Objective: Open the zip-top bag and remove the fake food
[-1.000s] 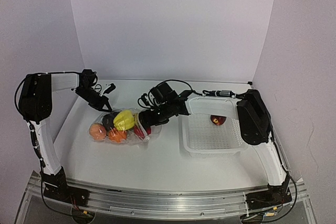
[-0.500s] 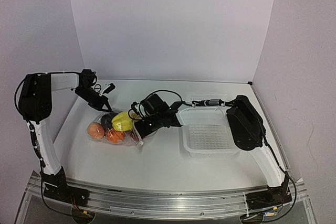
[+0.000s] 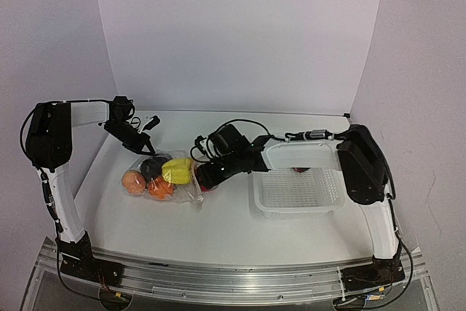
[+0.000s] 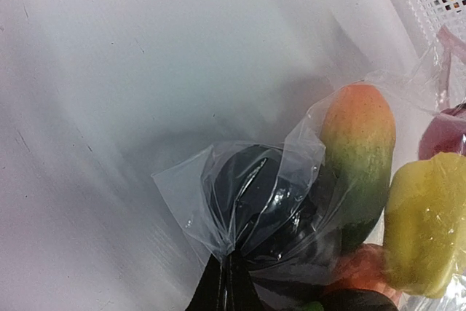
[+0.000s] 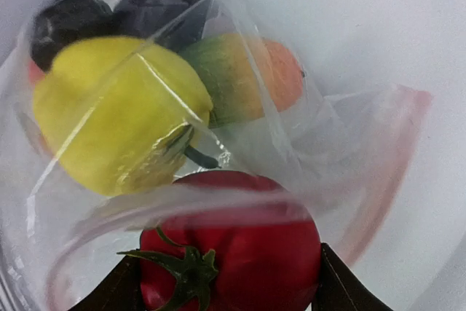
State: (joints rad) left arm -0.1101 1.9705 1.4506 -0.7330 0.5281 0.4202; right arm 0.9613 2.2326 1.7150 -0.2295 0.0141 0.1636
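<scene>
Your left gripper (image 4: pixel 227 285) is clamped on the bag (image 4: pixel 191 196) corner; your right gripper (image 5: pixel 226 289) grips the tomato (image 5: pixel 240 242) at the bag mouth.

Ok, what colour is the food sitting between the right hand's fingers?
Red, with a green stalk. That tomato shows best in the right wrist view.

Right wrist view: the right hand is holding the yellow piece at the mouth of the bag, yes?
Not the yellow piece. The right wrist view shows the right hand holding the red piece at the mouth of the zip-top bag.
</scene>
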